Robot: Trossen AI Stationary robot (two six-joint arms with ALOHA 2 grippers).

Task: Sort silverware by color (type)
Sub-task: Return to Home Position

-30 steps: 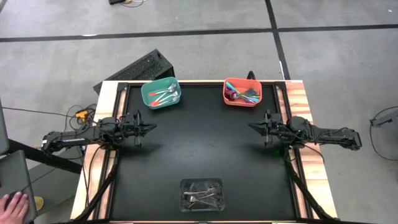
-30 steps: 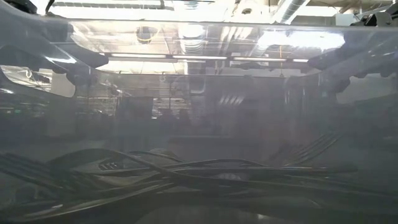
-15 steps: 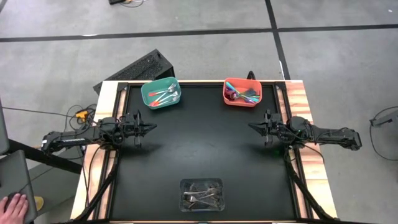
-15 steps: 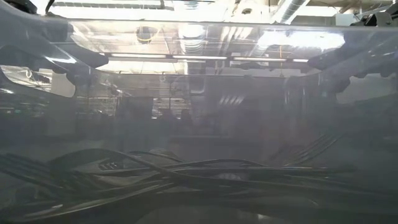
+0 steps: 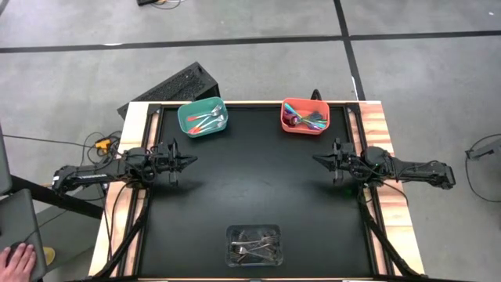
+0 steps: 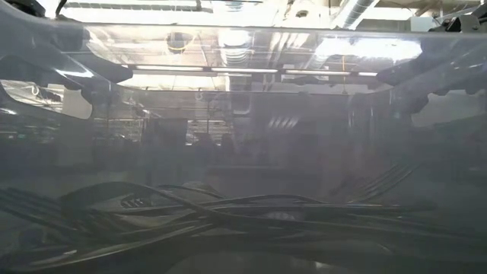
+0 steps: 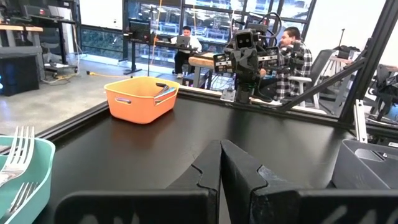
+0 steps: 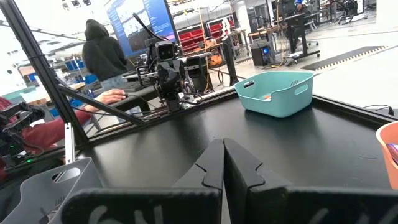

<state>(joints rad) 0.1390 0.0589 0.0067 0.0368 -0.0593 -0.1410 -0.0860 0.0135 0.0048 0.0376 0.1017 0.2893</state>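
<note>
While both arms lie low along the sides of the worktop [image 5: 250, 188], the left gripper [image 5: 188, 160] points inward from the left edge and the right gripper [image 5: 319, 160] faces it from the right, each with its fingers pressed together on nothing. Colourful silverware [image 5: 208, 120] lies in the teal bin [image 5: 183, 117] at the far left, and more fills the orange bin [image 5: 285, 117] at the far right. Dull grey cutlery [image 5: 254, 247] sits in a grey tray [image 5: 230, 244] at the near edge.

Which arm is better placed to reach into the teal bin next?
Left, probably. The left gripper, jaws shut, sits on the same side as the teal bin; the right gripper is nearer the orange bin.
</note>
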